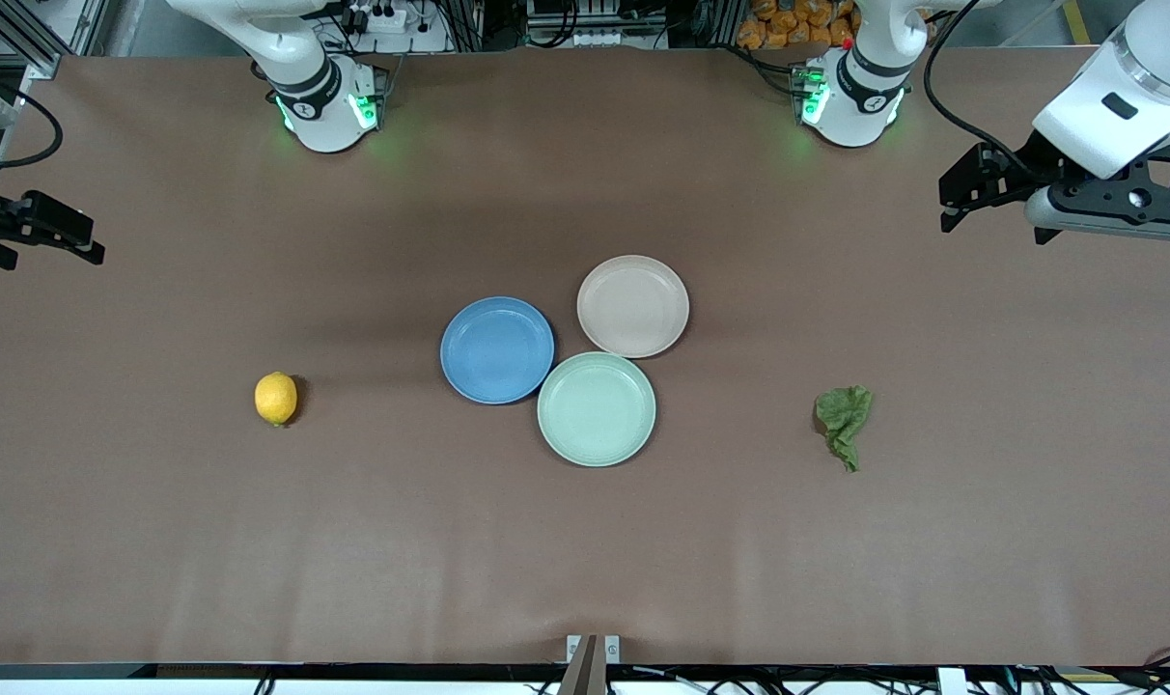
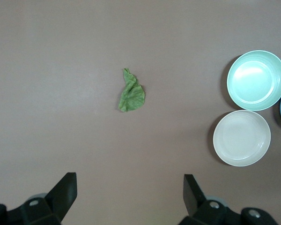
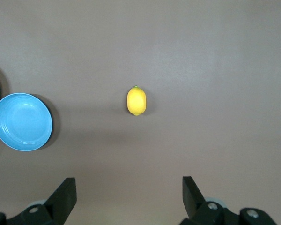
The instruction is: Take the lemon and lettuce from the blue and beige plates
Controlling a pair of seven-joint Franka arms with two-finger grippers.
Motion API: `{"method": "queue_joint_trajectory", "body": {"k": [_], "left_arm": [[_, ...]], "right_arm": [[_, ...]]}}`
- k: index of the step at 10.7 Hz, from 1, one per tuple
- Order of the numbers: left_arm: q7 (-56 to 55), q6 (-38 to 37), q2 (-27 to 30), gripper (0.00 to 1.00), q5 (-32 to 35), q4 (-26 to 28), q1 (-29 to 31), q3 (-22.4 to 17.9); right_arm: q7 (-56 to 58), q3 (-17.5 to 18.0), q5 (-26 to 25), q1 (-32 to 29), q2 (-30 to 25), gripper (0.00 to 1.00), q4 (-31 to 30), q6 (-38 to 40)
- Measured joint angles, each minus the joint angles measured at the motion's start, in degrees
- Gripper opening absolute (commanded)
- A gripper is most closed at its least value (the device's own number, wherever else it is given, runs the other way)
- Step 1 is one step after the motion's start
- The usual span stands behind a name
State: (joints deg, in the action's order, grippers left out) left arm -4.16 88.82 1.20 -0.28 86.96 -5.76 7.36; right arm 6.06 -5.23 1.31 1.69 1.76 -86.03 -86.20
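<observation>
Lemon: the lemon (image 1: 276,398) lies bare on the brown worktop (image 1: 160,541), toward my right arm's end, well apart from every plate; it also shows in my right wrist view (image 3: 136,101).
Lettuce: the lettuce (image 1: 844,423) lies flat on the worktop toward my left arm's end, well apart from the plates, pointed tip toward the front camera; my left wrist view (image 2: 131,92) shows it crumpled.
Blue plate: the blue plate (image 1: 496,349) sits mid-worktop with nothing on it, touching or nearly touching the other two plates.
Beige plate: the beige plate (image 1: 633,306) has nothing on it and sits farther from the front camera than the blue one, just beside it.
Mint plate: the pale green plate (image 1: 597,408) is the nearest of the three to the front camera and holds nothing.
Left fingers: my left gripper (image 1: 966,193) hangs high over the worktop at my left arm's end, fingers (image 2: 65,190) spread wide, gripping nothing.
Right fingers: my right gripper (image 1: 64,236) hangs high over the worktop at my right arm's end, fingers (image 3: 64,197) spread wide, gripping nothing.
</observation>
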Motion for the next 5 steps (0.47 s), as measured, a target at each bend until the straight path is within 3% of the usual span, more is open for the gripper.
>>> {"method": "queue_joint_trajectory", "body": {"k": [5], "left_arm": [[0.00,0.00,0.00,1.00,0.00,0.00,0.00,0.01]], "right_arm": [[-0.02,0.00,-0.02,0.00,0.00,1.00,-0.05,0.45]]}}
